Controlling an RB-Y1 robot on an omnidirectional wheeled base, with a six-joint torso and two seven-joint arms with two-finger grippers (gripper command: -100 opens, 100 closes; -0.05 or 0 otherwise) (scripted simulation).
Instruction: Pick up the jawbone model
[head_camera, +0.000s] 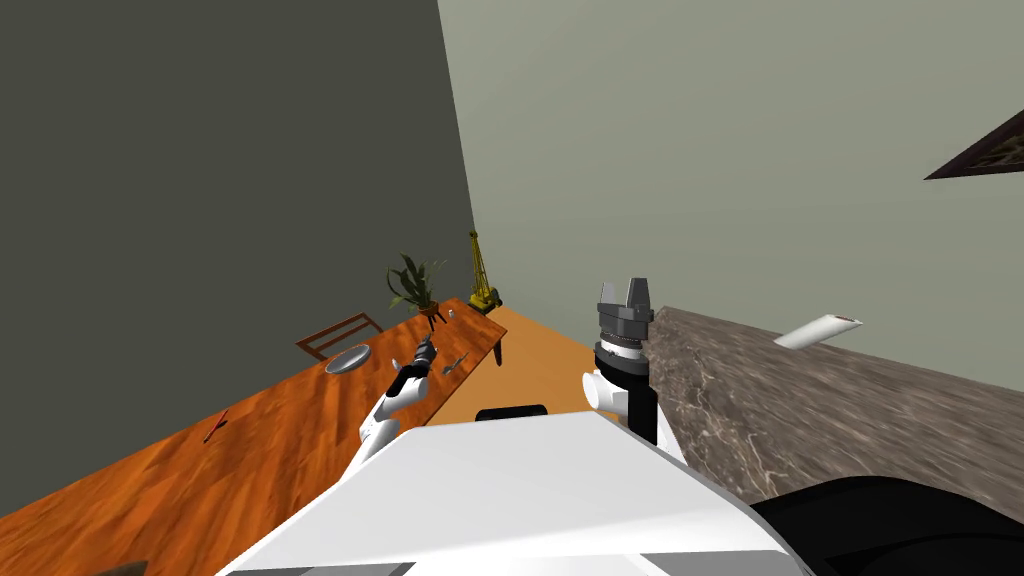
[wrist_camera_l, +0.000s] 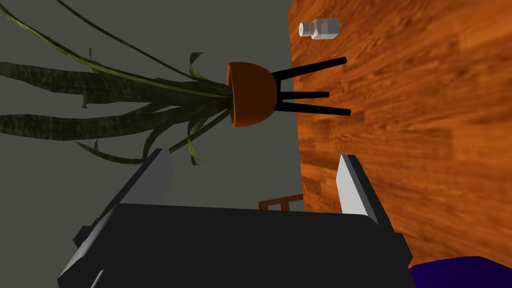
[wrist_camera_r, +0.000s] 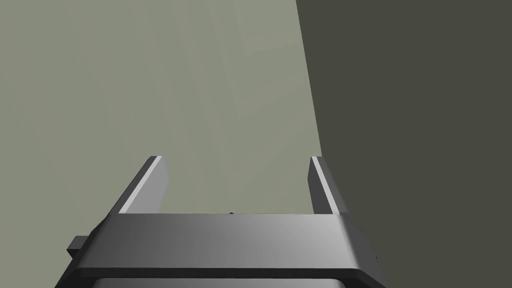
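fingers of the left gripper (wrist_camera_l: 254, 156) are spread wide, and nothing is held between them. beyond them a plant (wrist_camera_l: 190, 97) in an orange pot (wrist_camera_l: 250, 95) on three black legs is seen standing on the wooden table (wrist_camera_l: 400, 150), with a white shaker (wrist_camera_l: 320, 28) near it on the same top, apart from the pot. part of a chair (wrist_camera_l: 280, 202) is seen past the table's edge, just over the gripper's body. in the head view this gripper is held over the table's far part, between a grey plate (head_camera: 347, 359) and a small grey thing (head_camera: 455, 362) that lies just beside it. the right gripper (wrist_camera_r: 235, 159) is likewise spread and empty; it is raised upright at the near edge of a stone counter (head_camera: 800, 420), well apart from the table. the jawbone cannot be picked out with certainty: it may be the small grey thing by the left gripper, or a small red forked thing (head_camera: 215, 427) lying nearer on the table, well apart from both grippers; neither is touched. a white cylinder (head_camera: 818, 331) is seen at the counter's far edge. a yellow frame-like thing (head_camera: 483, 272) stands on the orange floor (head_camera: 530, 355) past the table's end, by the corner of the walls
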